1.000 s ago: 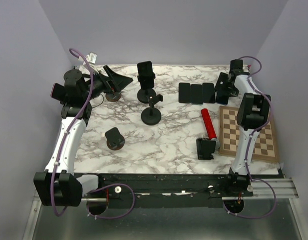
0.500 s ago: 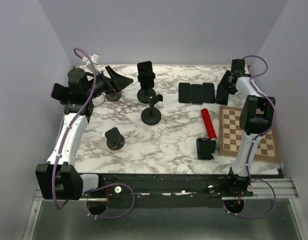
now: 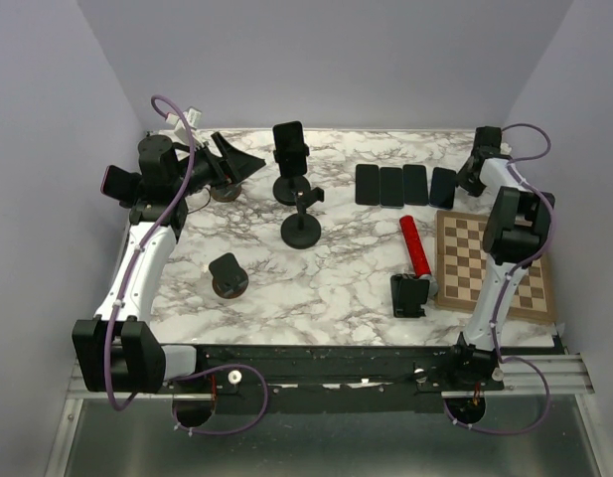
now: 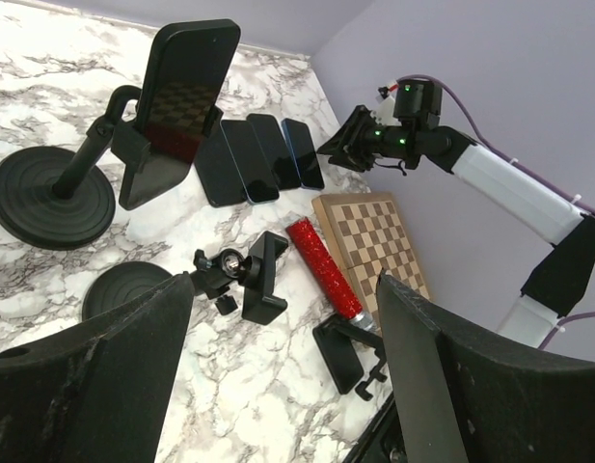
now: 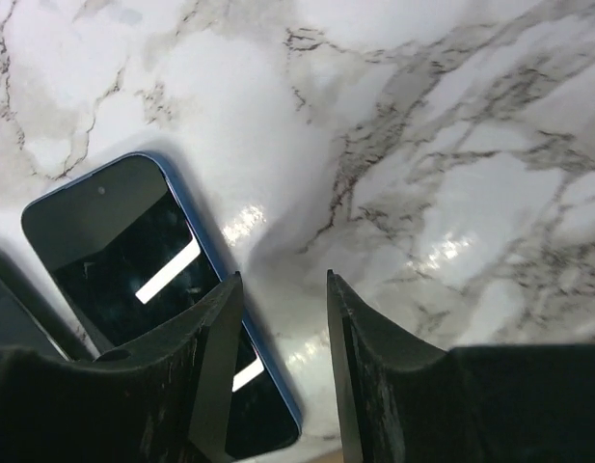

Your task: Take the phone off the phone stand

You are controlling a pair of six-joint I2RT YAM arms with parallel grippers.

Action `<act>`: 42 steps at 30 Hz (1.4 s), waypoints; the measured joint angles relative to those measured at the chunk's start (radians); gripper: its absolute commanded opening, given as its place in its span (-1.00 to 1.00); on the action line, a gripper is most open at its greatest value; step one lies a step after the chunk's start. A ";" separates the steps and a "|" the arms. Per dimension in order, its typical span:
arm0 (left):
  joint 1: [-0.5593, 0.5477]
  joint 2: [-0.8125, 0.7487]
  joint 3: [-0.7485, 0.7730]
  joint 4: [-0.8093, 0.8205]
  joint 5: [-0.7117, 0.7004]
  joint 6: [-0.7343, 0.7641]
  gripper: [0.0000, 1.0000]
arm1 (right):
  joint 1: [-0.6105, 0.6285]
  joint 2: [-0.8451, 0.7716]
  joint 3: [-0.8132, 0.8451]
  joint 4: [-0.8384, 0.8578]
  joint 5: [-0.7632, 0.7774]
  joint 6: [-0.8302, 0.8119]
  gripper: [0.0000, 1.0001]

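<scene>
A black phone point(image 3: 289, 147) stands upright in a black stand point(image 3: 290, 189) at the back middle of the marble table; it also shows in the left wrist view point(image 4: 181, 96) on its round-based stand point(image 4: 46, 193). My left gripper point(image 3: 241, 159) is open and empty, left of that stand and apart from it; its jaws frame the scene in the wrist view point(image 4: 287, 386). My right gripper point(image 3: 473, 169) is partly closed and empty at the back right. In its wrist view point(image 5: 283, 289) it hovers just right of a blue-edged phone point(image 5: 133, 260) lying flat.
Several phones point(image 3: 403, 185) lie flat in a row at the back right. Empty stands sit at the centre point(image 3: 302, 227), front left point(image 3: 229, 276) and front right point(image 3: 409, 295). A red cylinder point(image 3: 416, 248) lies beside a chessboard point(image 3: 495, 263).
My right gripper has partly closed beside the blue-edged phone, now flat at the right end of the row, and has drawn back to the right. The left arm shifted slightly.
</scene>
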 measured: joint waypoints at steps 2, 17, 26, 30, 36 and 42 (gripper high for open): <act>0.000 0.001 0.000 0.000 0.000 0.002 0.68 | 0.000 0.032 0.021 0.000 -0.010 -0.013 -0.06; 0.000 0.034 0.000 -0.023 -0.002 0.022 0.67 | 0.006 0.041 0.069 -0.021 -0.106 -0.037 0.45; 0.006 0.037 0.000 -0.036 -0.005 0.028 0.69 | 0.137 -0.156 0.068 -0.066 -0.034 -0.079 1.00; 0.012 0.038 0.000 -0.036 -0.006 0.028 0.69 | 0.303 -0.292 0.039 -0.010 -0.071 -0.077 1.00; 0.045 0.048 0.000 -0.034 -0.008 0.023 0.69 | 0.563 -0.344 0.051 0.097 -0.134 -0.038 1.00; 0.066 0.053 -0.002 -0.019 -0.011 0.009 0.69 | 0.759 -0.305 0.134 0.109 -0.093 -0.036 1.00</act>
